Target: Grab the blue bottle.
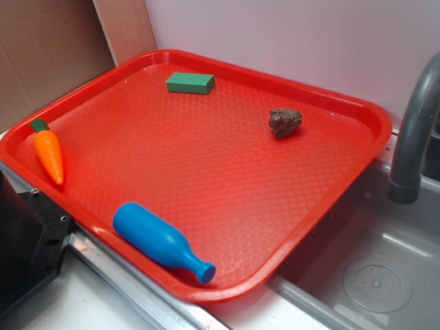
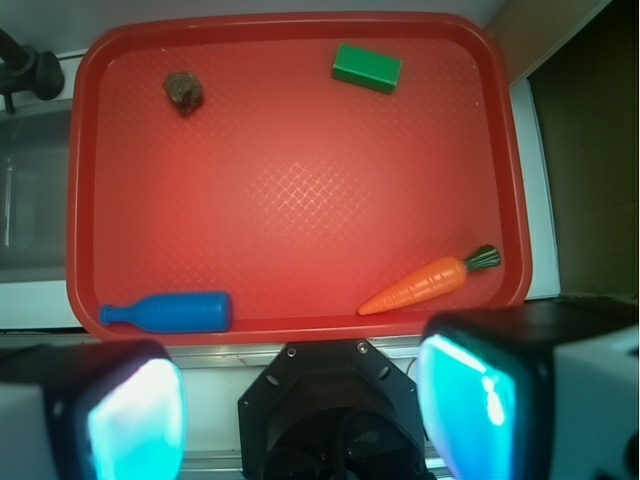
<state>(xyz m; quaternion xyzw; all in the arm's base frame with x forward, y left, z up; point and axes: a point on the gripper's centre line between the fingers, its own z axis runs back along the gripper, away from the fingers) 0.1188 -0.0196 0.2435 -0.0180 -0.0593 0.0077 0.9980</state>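
Smooth blue bottle (image 1: 161, 242), narrow neck, textured red tray (image 1: 206, 165)

Exterior view looks down obliquely across the red tray (image 1: 357, 124); wrist view looks straight down, sharing it (image 2: 85, 200)

Tray (image 1: 357, 113): bright red w/ fine diamond-grid texture across the floor, smooth glossy rim. Blue bottle (image 1: 157, 240): solid bright blue, no markings. Carrot (image 1: 49, 152): orange body, dark green top. Block (image 1: 190, 83): plain green. Small lump (image 1: 284, 122): mottled dark brown. Sink (image 1: 375, 254) & faucet (image 1: 414, 130): grey. Pincer fingers (image 2: 135, 420): cyan-glowing pads, black & white housing.
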